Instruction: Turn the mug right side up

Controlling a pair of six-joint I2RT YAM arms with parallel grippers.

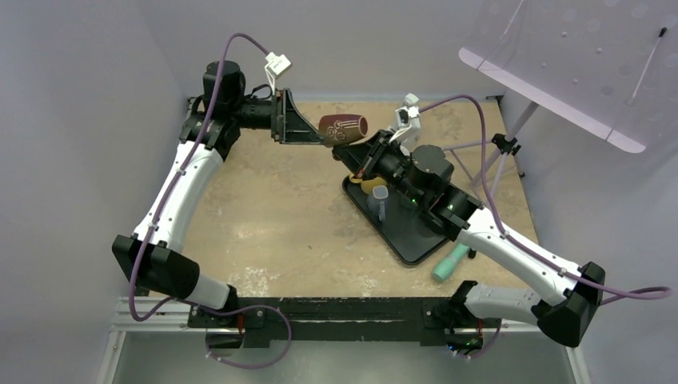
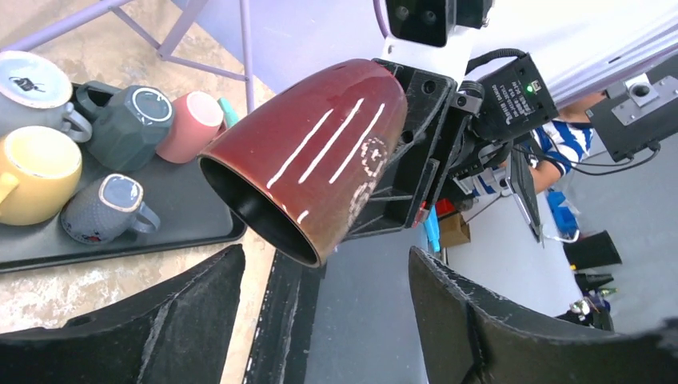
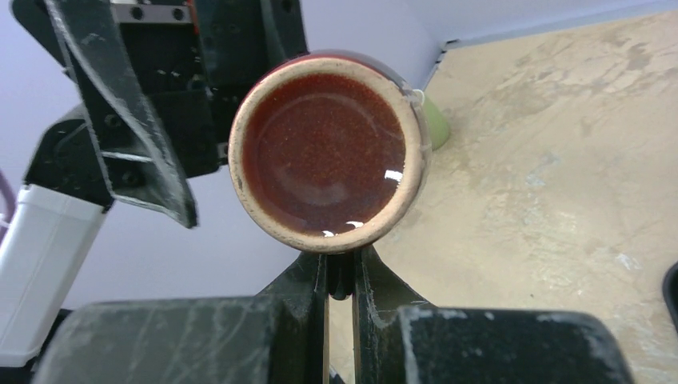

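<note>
The dark red mug with white markings is held in the air above the table's far side, lying sideways. My right gripper is shut on its handle; the right wrist view looks straight at the mug's base. In the left wrist view the mug points its open mouth toward my left gripper. My left gripper also shows in the top view; it is open and empty, its fingers just short of the rim, not touching.
A black tray to the right holds several mugs: white, yellow, dark grey, pink, blue-grey. A teal object lies beside the tray. A tripod-mounted panel stands at the far right.
</note>
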